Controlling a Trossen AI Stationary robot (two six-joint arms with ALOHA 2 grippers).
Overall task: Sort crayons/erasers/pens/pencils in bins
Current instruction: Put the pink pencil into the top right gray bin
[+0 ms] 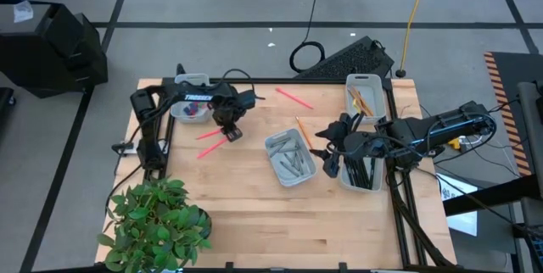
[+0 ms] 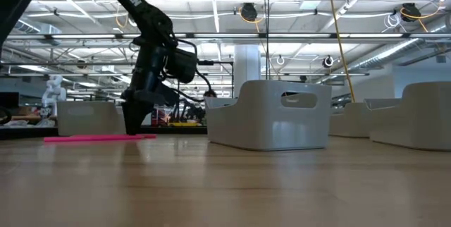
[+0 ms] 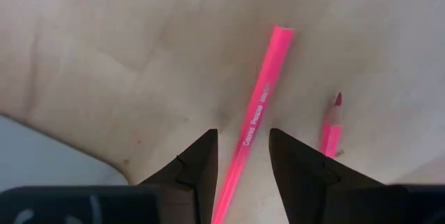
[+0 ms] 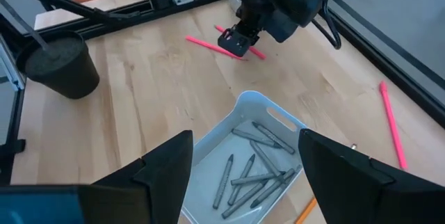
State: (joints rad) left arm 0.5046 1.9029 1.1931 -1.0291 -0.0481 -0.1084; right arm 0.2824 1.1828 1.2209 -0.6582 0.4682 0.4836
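Starting at the left, we see the left pincer [image 1: 231, 131] lowered to the wooden surface [image 1: 246, 214], its fingers [image 3: 198, 165] spread and released, with a pink pencil [image 3: 259, 106] lying between them on the wood; whether they touch it, we cannot tell. A second pink pencil [image 3: 331, 132] lies just beside that pincer, roughly parallel to the first. Behind this pincer, near the surface's far edge, sits the bin [image 1: 192, 103] holding the small coloured erasers [image 1: 192, 110]. Moving right, a third pink pencil [image 1: 294, 97] rests alone well beyond the left pincer, and the bin of grey crayons [image 1: 290, 158] stands between the two arms. The right pincer [image 1: 325, 153] hovers just beside that crayon bin, its fingers [image 4: 163, 165] wide apart and holding nothing. Beneath its wrist is the bin with black pens [image 1: 363, 171], and farther back the bin with orange pencils [image 1: 365, 93].
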